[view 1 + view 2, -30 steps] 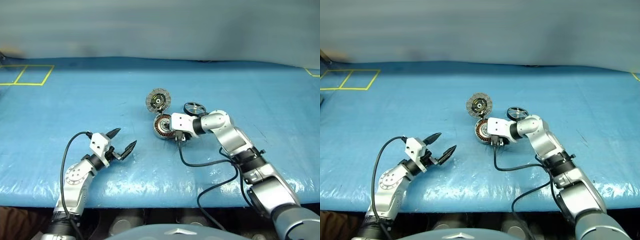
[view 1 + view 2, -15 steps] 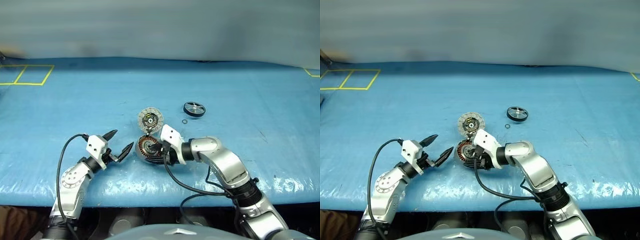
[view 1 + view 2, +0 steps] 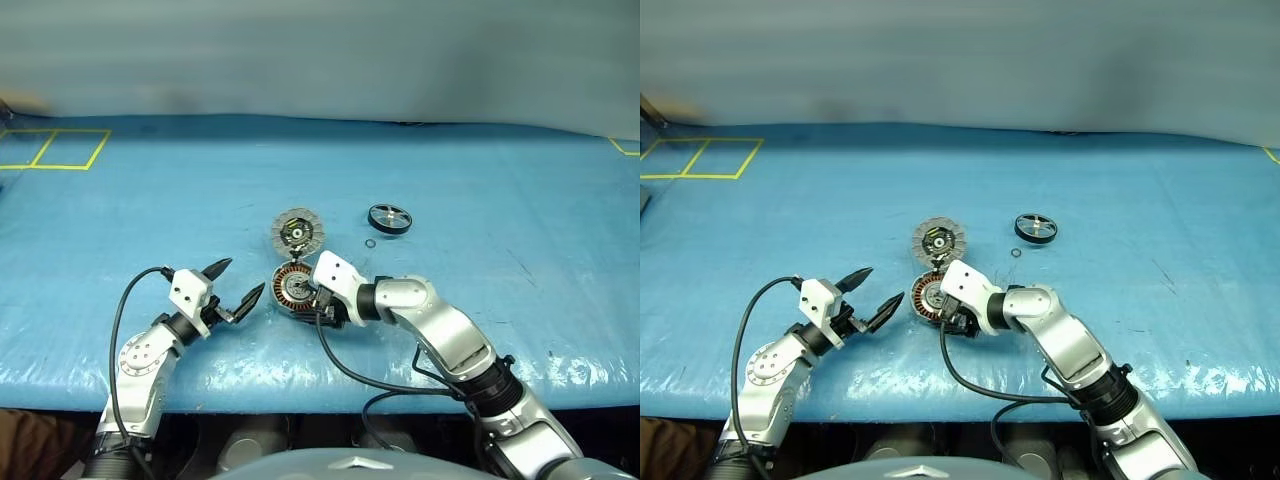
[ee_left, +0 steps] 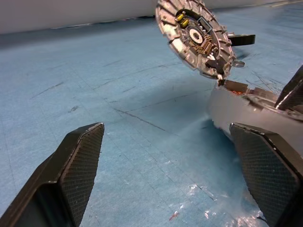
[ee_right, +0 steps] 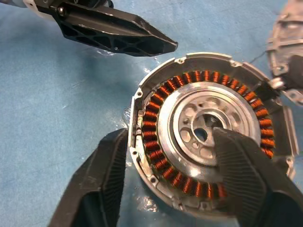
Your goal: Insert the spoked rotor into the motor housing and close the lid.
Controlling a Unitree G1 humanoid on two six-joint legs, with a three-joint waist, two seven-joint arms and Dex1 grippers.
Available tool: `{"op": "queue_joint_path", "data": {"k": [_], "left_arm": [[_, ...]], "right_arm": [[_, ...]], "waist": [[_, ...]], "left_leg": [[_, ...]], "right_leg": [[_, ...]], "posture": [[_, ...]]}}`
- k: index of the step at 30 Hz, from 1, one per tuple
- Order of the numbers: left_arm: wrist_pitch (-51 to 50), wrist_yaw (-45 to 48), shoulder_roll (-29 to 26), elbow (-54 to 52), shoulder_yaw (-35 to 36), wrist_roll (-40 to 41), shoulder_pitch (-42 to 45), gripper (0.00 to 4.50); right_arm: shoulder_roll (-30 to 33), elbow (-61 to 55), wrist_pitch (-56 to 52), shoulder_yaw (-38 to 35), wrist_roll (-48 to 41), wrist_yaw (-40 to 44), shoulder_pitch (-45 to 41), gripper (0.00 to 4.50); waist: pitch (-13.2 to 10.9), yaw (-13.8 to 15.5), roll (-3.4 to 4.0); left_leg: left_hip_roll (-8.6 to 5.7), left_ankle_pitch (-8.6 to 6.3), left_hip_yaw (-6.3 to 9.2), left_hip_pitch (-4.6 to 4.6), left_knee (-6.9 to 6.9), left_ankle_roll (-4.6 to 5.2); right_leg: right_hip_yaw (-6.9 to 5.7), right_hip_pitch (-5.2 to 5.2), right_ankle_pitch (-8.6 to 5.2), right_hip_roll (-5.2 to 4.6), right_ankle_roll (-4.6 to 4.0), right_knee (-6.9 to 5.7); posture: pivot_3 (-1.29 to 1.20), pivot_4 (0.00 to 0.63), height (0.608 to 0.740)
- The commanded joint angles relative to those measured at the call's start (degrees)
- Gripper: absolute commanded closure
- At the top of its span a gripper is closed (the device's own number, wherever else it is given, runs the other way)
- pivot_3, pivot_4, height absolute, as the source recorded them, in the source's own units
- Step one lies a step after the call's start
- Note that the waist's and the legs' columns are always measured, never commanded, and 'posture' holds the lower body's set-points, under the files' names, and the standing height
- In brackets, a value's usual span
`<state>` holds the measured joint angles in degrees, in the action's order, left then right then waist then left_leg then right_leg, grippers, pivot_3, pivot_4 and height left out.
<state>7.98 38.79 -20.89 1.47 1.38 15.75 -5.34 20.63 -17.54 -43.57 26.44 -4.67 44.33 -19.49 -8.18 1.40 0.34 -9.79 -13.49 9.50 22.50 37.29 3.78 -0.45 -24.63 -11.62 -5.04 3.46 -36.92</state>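
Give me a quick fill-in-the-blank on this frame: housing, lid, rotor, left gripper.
1. The lid hinged to the motor housing stands ____.
2. The spoked rotor lies on the ____, apart from the housing.
3. The left gripper holds ____.
4. Inside the housing runs a ring of ____ windings.

Missing: open; table; nothing; copper

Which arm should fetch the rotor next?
Right, probably. The spoked rotor lies on the right arm's side, far from the left tool; the right tool straddles the motor housing wall and must let go first.

One motor housing (image 3: 296, 290), one lid (image 3: 297, 230), one spoked rotor (image 3: 389, 218), one o-ring (image 3: 370, 243).
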Motion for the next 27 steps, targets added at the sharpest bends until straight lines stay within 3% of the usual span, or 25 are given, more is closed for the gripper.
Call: {"op": "queue_joint_path", "data": {"k": [1,2,7,11,20,27], "left_arm": [[0.4,0.0,-0.4,-2.3,0.5,0.0,0.3,0.00],[0.4,0.1,-0.5,-2.4,0.6,0.1,0.2,0.00],[0.2,0.6,-1.2,-3.2,1.4,0.8,-0.8,0.00],[0.0,1.3,-1.6,-3.8,1.7,1.6,-1.5,0.00],[1.4,4.5,-2.5,-4.2,2.2,3.9,-2.5,0.00],[1.3,4.8,-2.2,-4.3,2.4,3.8,-2.1,0.00]], "right_arm": [[-2.1,-1.0,-0.6,-3.8,-3.0,-1.7,-0.3,0.38],[-2.8,-1.4,-1.4,-4.9,-4.2,-1.9,-0.3,0.04],[-6.7,-5.5,-6.6,-14.3,-12.7,-3.9,0.0,0.01],[-5.6,-4.2,-3.3,-20.3,-13.3,-6.9,1.7,0.01],[-1.0,8.8,11.5,-21.6,-4.8,-13.6,8.6,0.01],[-3.8,18.4,17.4,-22.4,-3.4,-17.1,6.3,0.01]], "waist": [[0.0,0.0,0.00],[0.0,0.0,0.00],[0.0,0.0,0.01],[0.0,0.2,0.01],[0.0,-0.3,0.02],[0.0,-0.5,0.02]], "left_leg": [[0.00,0.00,0.00,0.00,0.00,0.00],[0.00,0.00,0.00,0.00,0.00,0.00],[0.01,-0.01,0.01,0.01,-0.03,0.02],[0.01,-0.02,0.00,0.01,-0.07,0.02],[0.09,-0.01,-0.21,0.01,-0.16,0.01],[0.37,-0.02,-0.38,-0.04,-0.16,-0.02]], "right_leg": [[0.00,0.00,0.00,0.00,0.00,0.00],[0.01,0.00,0.00,0.01,0.00,0.00],[0.03,-0.01,0.00,0.04,-0.01,0.03],[0.05,-0.02,0.00,0.05,-0.01,0.05],[0.20,-0.01,0.01,0.07,-0.05,0.02],[0.35,-0.01,0.13,0.37,-0.21,0.03]], "posture": [[0.00,0.150,0.740],[0.00,0.150,0.740],[0.00,0.150,0.740],[0.00,0.150,0.740],[0.00,0.150,0.740],[0.00,0.150,0.740]]}}
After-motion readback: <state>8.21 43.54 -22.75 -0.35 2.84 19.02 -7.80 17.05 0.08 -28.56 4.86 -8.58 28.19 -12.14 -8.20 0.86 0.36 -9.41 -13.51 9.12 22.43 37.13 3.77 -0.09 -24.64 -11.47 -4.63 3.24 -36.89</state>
